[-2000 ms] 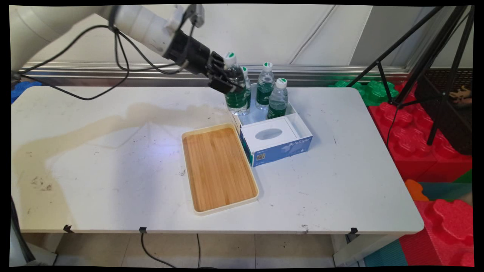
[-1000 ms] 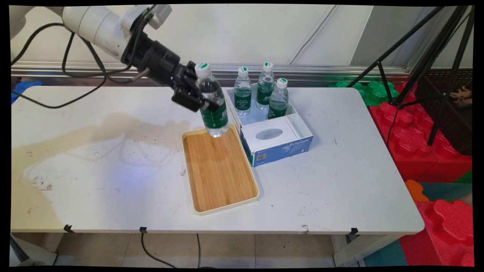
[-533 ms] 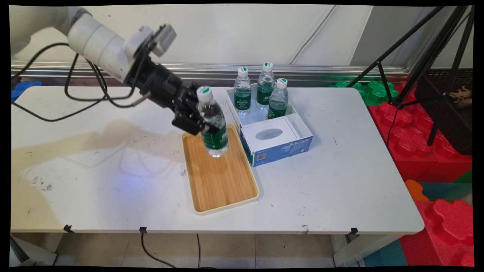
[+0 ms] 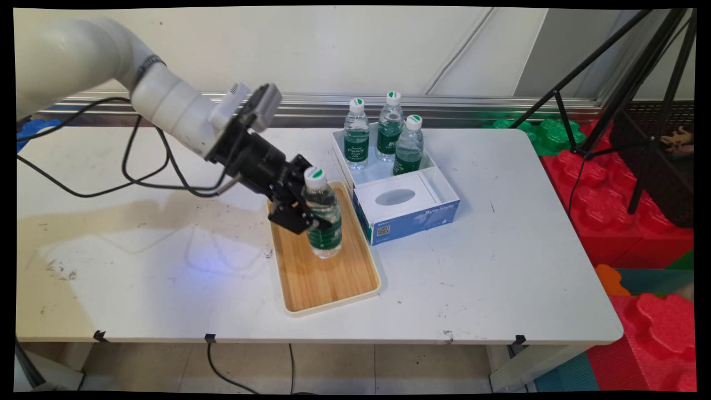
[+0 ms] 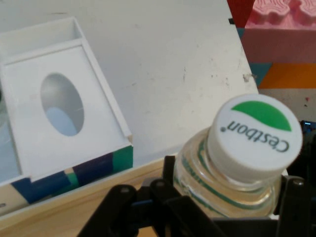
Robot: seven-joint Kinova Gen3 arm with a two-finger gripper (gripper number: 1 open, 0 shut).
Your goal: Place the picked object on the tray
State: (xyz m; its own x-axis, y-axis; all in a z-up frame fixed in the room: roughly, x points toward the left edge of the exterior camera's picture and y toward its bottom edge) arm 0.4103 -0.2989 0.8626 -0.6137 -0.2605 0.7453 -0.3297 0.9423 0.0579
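My gripper is shut on a clear water bottle with a green label and white cap, gripping it around its upper body. The bottle stands upright over the middle of the wooden tray, its base at or just above the tray floor. In the hand view the bottle's neck sits between my fingers, with the tray edge below. Three more such bottles stand in the far end of the white and blue box.
The box, with an oval hole in its white top, lies right beside the tray's right side. Black tripod legs and red foam blocks stand past the table's right edge. Black cables hang from the arm.
The bottle was lifted out of the box, carried left and toward the near side, and lowered over the tray's middle. The gripper stayed shut on it throughout.
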